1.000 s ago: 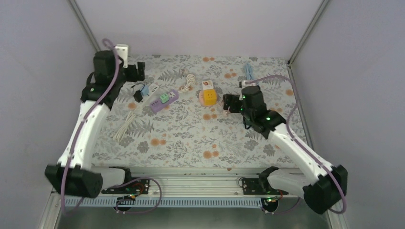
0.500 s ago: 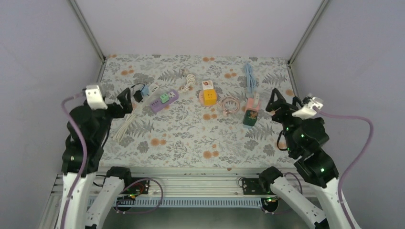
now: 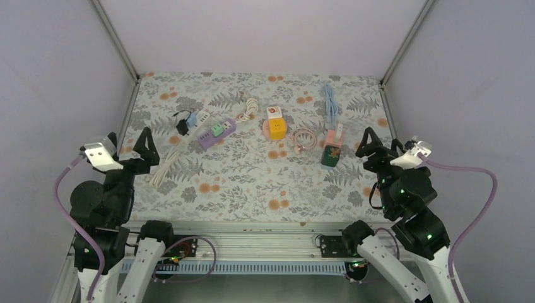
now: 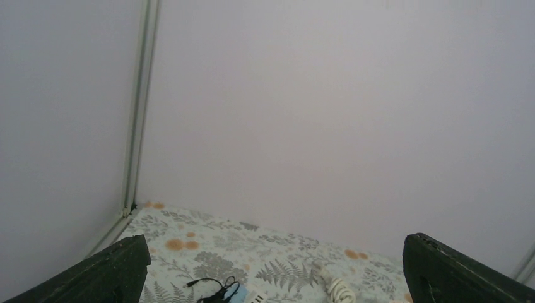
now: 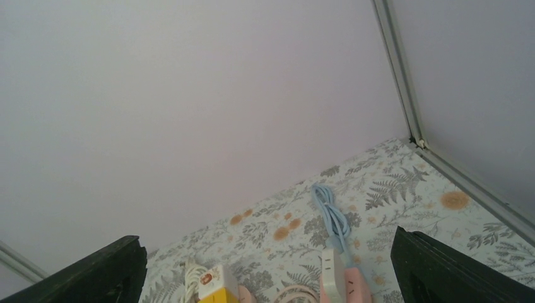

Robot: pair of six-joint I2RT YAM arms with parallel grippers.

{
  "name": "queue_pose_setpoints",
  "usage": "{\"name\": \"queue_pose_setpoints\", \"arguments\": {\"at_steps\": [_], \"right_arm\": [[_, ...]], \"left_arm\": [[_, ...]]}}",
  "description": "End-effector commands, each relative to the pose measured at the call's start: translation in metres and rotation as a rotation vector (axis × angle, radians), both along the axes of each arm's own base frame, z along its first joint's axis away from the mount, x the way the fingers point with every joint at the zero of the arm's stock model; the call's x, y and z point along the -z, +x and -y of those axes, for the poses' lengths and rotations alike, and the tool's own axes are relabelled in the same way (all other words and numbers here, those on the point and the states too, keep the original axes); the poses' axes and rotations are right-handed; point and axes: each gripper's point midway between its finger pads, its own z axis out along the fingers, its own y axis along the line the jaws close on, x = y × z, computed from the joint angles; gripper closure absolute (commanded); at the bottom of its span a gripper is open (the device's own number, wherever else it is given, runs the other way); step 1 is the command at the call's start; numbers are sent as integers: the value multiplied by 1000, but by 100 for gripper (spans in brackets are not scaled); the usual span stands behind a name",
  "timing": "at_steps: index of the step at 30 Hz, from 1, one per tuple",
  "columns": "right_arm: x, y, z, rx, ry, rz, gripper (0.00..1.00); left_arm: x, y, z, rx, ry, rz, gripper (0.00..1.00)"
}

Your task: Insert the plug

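Purple strip point(image 3: 217, 133) slants near-left to far-right, plug point(image 3: 182, 124) just left; left gripper point(image 3: 129, 144) and right gripper point(image 3: 381, 141) spread wide, empty.

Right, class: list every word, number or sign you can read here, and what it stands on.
No text is readable.
Yellow cube socket: a white patch with a red mark on top, too small to read.
Green adapter: a small picture, too blurred to read.
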Motion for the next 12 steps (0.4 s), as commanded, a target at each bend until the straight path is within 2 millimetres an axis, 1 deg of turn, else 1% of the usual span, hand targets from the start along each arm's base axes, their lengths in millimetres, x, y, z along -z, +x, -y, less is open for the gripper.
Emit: {"name": "queue_pose_setpoints", "arguments": {"at_steps": [1, 5, 12], "right_arm": [[13, 2, -8, -39, 34, 14, 1], [24, 5, -10, -43, 41, -7, 1], [22, 8, -11, -39, 32, -2, 1]], "left_arm": [[-16, -8, -6, -34, 14, 49, 0], [-15, -7, -6, -34, 17, 45, 0], [-17, -8, -2, -7, 19, 63, 0]]}}
